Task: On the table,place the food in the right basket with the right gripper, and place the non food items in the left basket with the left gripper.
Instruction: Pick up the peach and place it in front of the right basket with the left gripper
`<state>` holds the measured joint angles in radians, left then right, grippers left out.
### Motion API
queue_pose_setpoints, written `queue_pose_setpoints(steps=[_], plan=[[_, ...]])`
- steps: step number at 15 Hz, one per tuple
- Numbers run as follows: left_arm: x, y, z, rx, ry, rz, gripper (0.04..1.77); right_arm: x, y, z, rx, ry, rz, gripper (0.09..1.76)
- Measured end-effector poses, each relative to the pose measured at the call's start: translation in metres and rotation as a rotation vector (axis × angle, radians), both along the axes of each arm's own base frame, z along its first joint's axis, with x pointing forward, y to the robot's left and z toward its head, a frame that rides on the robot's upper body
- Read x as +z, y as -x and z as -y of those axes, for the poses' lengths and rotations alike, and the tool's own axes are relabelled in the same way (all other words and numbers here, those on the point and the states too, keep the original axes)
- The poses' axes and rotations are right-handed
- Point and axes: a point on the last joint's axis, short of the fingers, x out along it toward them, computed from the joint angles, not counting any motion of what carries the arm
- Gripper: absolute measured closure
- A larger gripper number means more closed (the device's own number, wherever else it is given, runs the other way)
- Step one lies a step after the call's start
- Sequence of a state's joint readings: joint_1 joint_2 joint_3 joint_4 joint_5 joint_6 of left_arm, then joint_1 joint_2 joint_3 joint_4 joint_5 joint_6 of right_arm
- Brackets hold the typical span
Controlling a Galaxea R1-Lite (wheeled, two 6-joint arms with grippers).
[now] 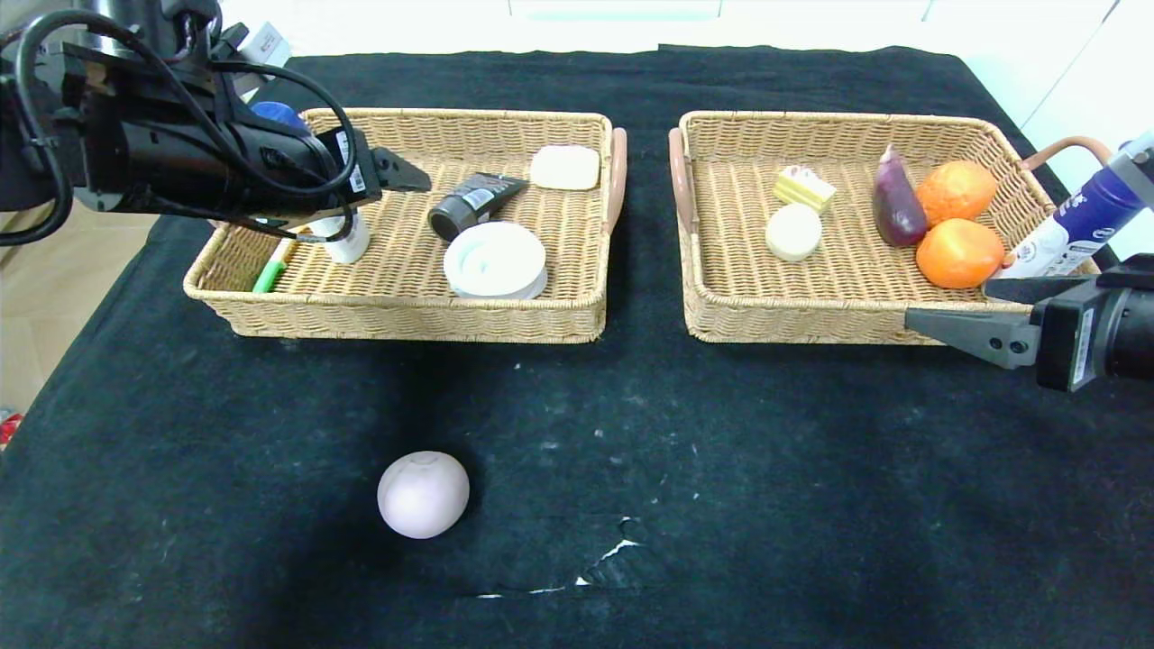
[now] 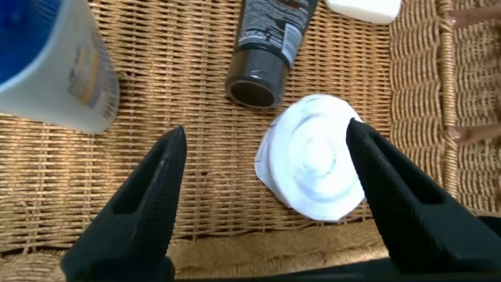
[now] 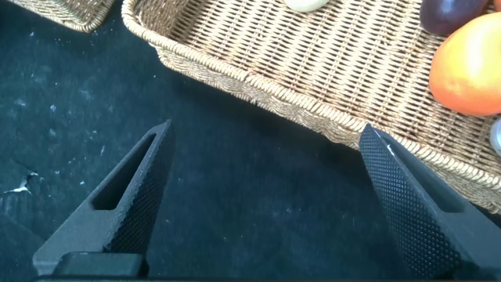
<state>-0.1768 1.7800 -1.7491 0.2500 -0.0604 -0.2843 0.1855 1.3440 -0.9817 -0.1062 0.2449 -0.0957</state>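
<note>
Food remaining on the table [image 1: 811, 505] is one pinkish-mauve round bun [image 1: 423, 495], which we locate at about 7 o'clock from the table centre, well apart from both baskets; the cake slice [image 1: 804, 188] and cream-white bun [image 1: 793, 232] lie in the right basket [image 1: 811, 320]. We observe the left gripper [image 2: 262, 192] hovering over the left basket [image 1: 406, 320] at 10 o'clock, jaws spread wide and holding nothing, with the round white dish [image 2: 317, 157] and black tube [image 2: 266, 47] to its right. We find the right gripper [image 3: 266, 200] at 3 o'clock by the right basket's near corner, jaws fully spread and empty.

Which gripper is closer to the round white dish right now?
Left. The left gripper hovers open to the left of the white dish in the left basket; the right gripper sits beside the right basket.
</note>
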Motion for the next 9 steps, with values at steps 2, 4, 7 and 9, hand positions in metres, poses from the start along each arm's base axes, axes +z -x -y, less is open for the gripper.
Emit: queue_pose_setpoints(steps=[2, 4, 7, 9], plan=[[0.003, 0.008, 0.005, -0.017, 0.002, 0.002, 0.27, 0.000, 0.000, 0.000, 0.000, 0.000, 0.000, 0.14], [0.003, 0.021, 0.009, -0.038, -0.009, -0.046, 0.23, 0.000, 0.000, 0.000, -0.001, 0.000, 0.000, 0.14], [0.005, 0.041, 0.009, -0.051, -0.023, -0.113, 0.19, 0.000, 0.000, 0.000, -0.002, -0.001, 0.002, 0.14], [0.007, 0.054, 0.007, -0.056, -0.030, -0.148, 0.17, 0.000, 0.000, 0.000, -0.002, 0.000, 0.001, 0.14]])
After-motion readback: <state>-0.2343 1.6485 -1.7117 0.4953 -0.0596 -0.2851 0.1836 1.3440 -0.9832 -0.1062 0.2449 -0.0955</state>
